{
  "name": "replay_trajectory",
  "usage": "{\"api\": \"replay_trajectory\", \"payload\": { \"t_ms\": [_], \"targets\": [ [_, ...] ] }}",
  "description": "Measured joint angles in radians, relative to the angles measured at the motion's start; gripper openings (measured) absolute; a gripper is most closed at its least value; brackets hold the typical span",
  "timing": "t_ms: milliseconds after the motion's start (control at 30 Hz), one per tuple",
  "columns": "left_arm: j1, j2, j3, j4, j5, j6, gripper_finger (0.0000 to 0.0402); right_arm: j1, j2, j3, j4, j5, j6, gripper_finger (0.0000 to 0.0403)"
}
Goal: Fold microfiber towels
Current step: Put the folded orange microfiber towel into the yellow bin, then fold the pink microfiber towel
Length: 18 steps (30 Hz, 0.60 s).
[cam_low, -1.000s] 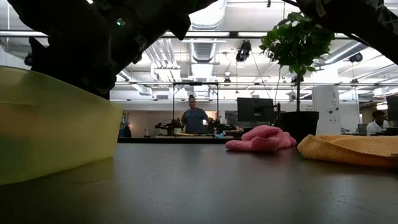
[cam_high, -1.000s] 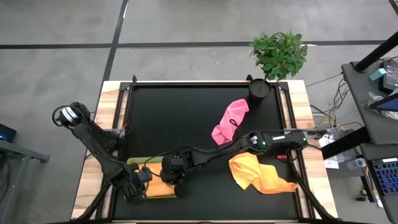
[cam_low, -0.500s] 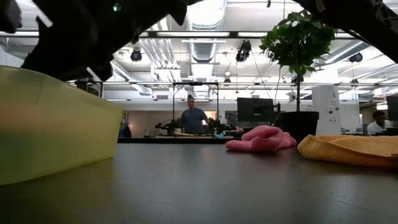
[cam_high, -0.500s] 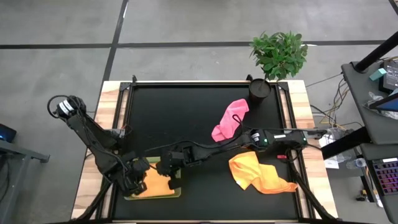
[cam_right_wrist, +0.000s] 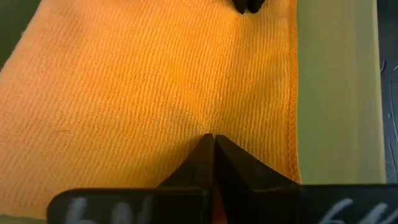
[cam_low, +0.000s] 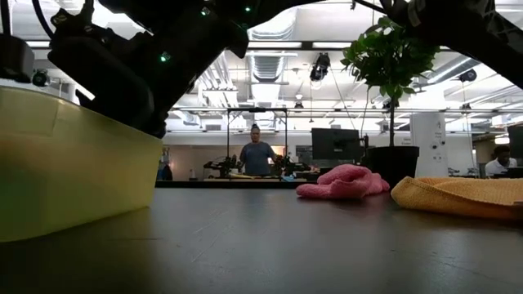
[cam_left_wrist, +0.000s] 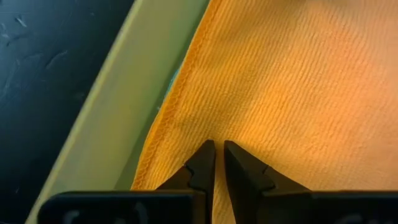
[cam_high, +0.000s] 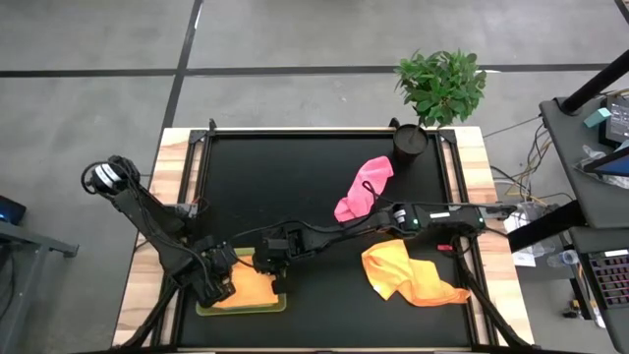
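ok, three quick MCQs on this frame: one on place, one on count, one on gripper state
1. Where does the folded orange towel lie?
A. in the lime-green tray
B. beside the plant pot
C. on the floor

2. How many towels lie loose on the black table?
A. none
B. two
C. four

3. How are the right gripper and left gripper?
A. both wide open
B. both shut, tips on the folded towel
C. lifting the pink towel

Key:
1 A, tray rim frames the cloth.
2 B, pink towel and another orange towel.
3 B, wrist views show closed fingertips on the cloth.

Both grippers — left, right — over folded orange towel in green tray; pink towel, second orange towel loose on table.
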<state>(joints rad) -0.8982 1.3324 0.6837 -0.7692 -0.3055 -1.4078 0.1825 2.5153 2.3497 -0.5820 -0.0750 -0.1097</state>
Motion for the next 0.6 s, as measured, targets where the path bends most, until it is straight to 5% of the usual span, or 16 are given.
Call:
{"api": "replay_trajectory", "payload": {
  "t_ms": [433,600],
  "targets": [
    [0.000,-0.081,0.041,-0.010,0.008,0.001,0.0022,0.000,-0.069,0.003,-0.065,0.002,0.005,0.0008],
    [0.000,-0.120,0.078,-0.006,-0.087,0.035,0.0022,0.009,-0.103,0.003,-0.164,0.092,0.005,0.0008]
  ]
}}
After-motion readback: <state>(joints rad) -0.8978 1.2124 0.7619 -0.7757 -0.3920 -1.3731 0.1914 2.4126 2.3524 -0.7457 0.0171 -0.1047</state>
